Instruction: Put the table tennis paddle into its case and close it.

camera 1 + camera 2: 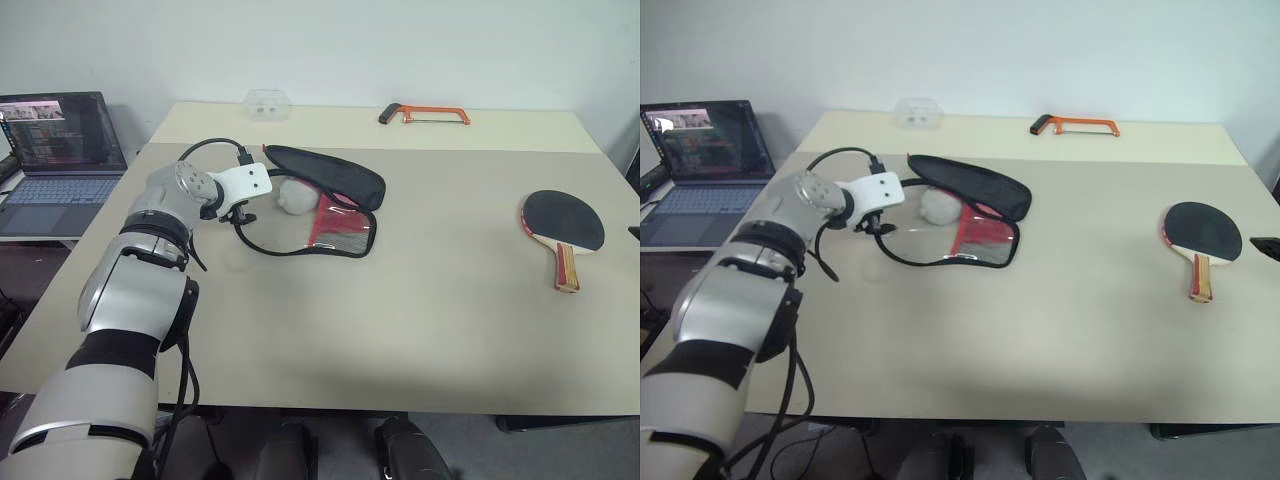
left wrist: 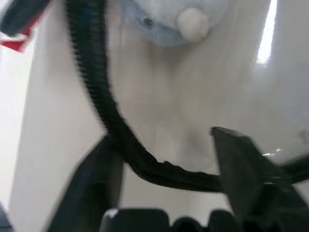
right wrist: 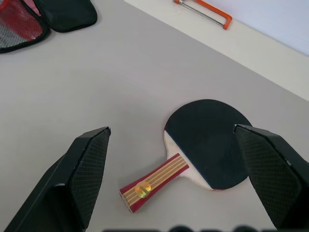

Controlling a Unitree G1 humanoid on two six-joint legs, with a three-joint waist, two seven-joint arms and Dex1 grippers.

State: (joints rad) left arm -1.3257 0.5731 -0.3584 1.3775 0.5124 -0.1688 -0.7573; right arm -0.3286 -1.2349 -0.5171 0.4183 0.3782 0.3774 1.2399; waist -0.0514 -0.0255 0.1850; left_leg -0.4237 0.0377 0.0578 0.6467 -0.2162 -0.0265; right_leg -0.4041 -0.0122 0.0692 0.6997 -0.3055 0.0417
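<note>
Tabletop (image 1: 420,300): case (image 2: 145,164) rim between spread jaws.

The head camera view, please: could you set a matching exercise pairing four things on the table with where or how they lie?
Things:
1. table tennis paddle
2. case
3. orange hacksaw
4. plush

Places or states:
A. at the table's far edge
B. lying unzipped, flap folded back
C. alone on the robot's right
D. resting inside the opened pouch

Pairs: 1-C, 2-B, 3-A, 4-D
</note>
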